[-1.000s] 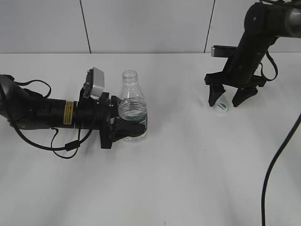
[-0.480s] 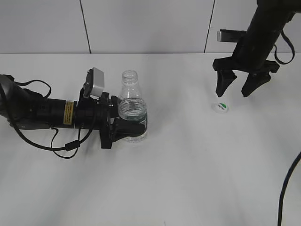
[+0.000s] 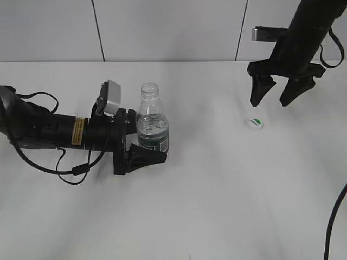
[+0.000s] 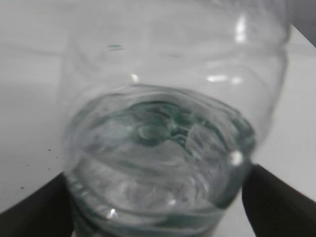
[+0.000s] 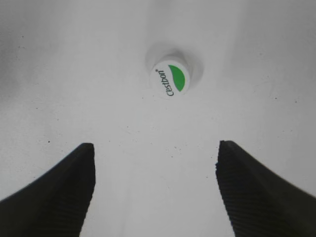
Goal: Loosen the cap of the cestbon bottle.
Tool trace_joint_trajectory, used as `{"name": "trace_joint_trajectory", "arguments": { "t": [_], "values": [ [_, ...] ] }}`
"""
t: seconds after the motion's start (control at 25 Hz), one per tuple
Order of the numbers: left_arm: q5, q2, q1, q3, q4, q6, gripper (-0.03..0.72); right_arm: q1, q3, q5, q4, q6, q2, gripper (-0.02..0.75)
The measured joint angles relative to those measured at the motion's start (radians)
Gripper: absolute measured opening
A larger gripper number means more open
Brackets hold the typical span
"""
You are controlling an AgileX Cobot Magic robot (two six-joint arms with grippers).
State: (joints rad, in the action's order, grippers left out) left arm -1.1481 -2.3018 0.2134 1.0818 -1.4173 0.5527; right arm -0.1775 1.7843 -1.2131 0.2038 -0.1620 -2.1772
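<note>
The cestbon bottle (image 3: 152,129) stands upright and uncapped, clear with a dark green label band. It fills the left wrist view (image 4: 163,123). My left gripper (image 3: 159,147) lies low along the table with its jaws either side of the bottle's lower part. The jaws are open, and the near finger stands a little off the bottle (image 4: 158,210). The white cap (image 3: 254,123) with its green half-disc lies on the table at the right. My right gripper (image 3: 269,102) hangs open and empty above it. In the right wrist view the cap (image 5: 171,79) lies beyond the spread fingers (image 5: 154,145).
The white table (image 3: 217,206) carries only the bottle and the cap. A white tiled wall (image 3: 162,27) closes the back. The left arm's cables (image 3: 76,169) trail on the table at the left.
My right gripper let go of the cap on the table and rose away from it. My left gripper's near finger has come off the bottle, so the label now shows.
</note>
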Motion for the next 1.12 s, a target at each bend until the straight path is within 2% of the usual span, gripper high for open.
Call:
{"name": "trace_joint_trajectory", "arguments": {
  "t": [0.12, 0.32, 0.56, 0.84, 1.04, 1.12],
  "values": [
    [0.005, 0.008, -0.010, 0.000, -0.072, 0.014, 0.605, 0.000, 0.000, -0.001, 0.016, -0.004, 0.000, 0.582],
    [0.011, 0.041, -0.065, 0.000, -0.149, 0.114, 0.603, 0.000, 0.000, -0.001, 0.027, -0.014, 0.030, 0.582],
    [0.011, 0.117, -0.175, 0.000, -0.288, 0.350, 0.590, 0.000, 0.000, -0.003, 0.028, -0.017, 0.104, 0.582],
    [0.031, 0.313, -0.228, 0.000, -0.330, 0.622, 0.590, 0.000, -0.001, -0.004, 0.029, -0.021, 0.212, 0.582],
    [0.247, 0.473, -0.231, 0.000, -0.400, 0.859, 0.589, 0.000, -0.001, -0.004, 0.029, -0.021, 0.291, 0.582],
    [0.362, 0.531, -0.231, -0.001, -0.415, 0.992, 0.589, 0.000, -0.001, -0.006, 0.030, -0.021, 0.314, 0.582]
  ]
}}
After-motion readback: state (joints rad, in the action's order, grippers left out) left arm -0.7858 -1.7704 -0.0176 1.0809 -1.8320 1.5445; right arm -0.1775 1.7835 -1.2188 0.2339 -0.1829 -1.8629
